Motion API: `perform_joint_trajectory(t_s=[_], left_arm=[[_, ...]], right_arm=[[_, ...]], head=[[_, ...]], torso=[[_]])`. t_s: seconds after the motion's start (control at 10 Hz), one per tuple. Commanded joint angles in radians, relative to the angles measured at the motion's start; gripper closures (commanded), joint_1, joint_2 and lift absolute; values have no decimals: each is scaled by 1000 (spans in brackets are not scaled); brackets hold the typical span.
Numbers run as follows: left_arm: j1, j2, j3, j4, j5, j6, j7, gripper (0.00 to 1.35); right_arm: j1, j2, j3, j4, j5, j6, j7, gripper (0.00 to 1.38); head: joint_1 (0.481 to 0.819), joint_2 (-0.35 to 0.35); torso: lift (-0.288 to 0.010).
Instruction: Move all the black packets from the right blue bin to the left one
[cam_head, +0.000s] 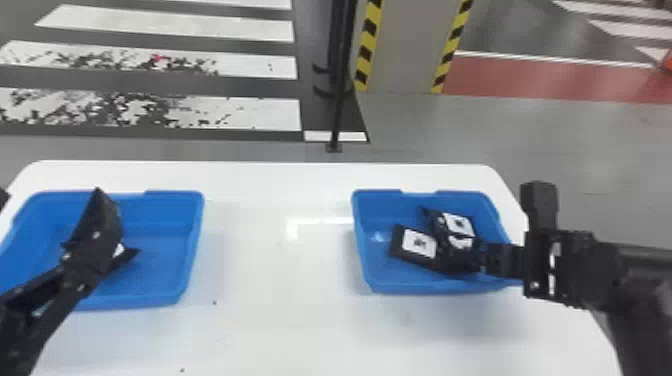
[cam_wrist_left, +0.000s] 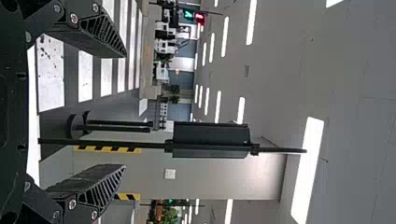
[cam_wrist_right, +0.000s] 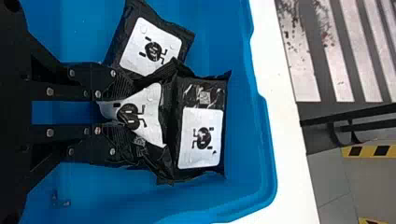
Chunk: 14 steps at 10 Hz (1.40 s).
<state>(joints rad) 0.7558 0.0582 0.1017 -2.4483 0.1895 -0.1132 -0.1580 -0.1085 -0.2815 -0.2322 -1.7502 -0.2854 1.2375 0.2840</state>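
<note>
The crumpled black plastic packet with a white label (cam_head: 460, 243) lies between the fingers of the right claw (cam_head: 472, 257), in the lower right bin, a blue plastic tray (cam_head: 425, 289) at the right of the head view. In the right wrist view that claw stands part-way closed, its two flat fingers pressing the packet from either side, so the label puckers into a narrow fold toward the wrist. Just beyond the tips lies a second, boxier black packet (cam_wrist_right: 201, 130), wrinkled and glossy, touching the held one; a third black packet (cam_head: 421, 243) slants beside them, nearer the bin's left wall.

The left claw (cam_head: 100, 222) is over the blue plastic bin (cam_head: 150, 301) at the left of the head view, its ribbed, wedge-shaped fingers spread wide around nothing. A dark piece with a white patch (cam_head: 118, 250) shows beside it; I cannot tell what it is. Both bins sit on a smooth white worktop (cam_head: 280, 325) with rounded corners.
</note>
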Motion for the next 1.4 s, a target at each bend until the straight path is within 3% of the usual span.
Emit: perform_joint_trajectory(t_s=[0.0,0.5,0.8,1.1,1.3], left_arm=[[0,-3,4,0,2,-12,0,205],[-7,-8,0,0,-6,-51,3,199],[-24,5,-34,0,6,-34,3,199],[-49,26,-86,-2,2,0,3,205],[-66,37,-112,-7,-14,35,3,205]], right_arm=[[57,7,-25,-57,-74,-77,23,1147],[62,8,-5,14,-201,-445,164,1147],[15,-18,204,51,-315,-653,253,1147],[-44,-27,444,-16,-444,-700,254,1147],[-83,-28,545,-33,-498,-729,254,1147]], head=[[695,-142],[695,-77],[695,-32],[673,114],[658,187]], torso=[[-140],[-140],[-140],[-140],[-140]])
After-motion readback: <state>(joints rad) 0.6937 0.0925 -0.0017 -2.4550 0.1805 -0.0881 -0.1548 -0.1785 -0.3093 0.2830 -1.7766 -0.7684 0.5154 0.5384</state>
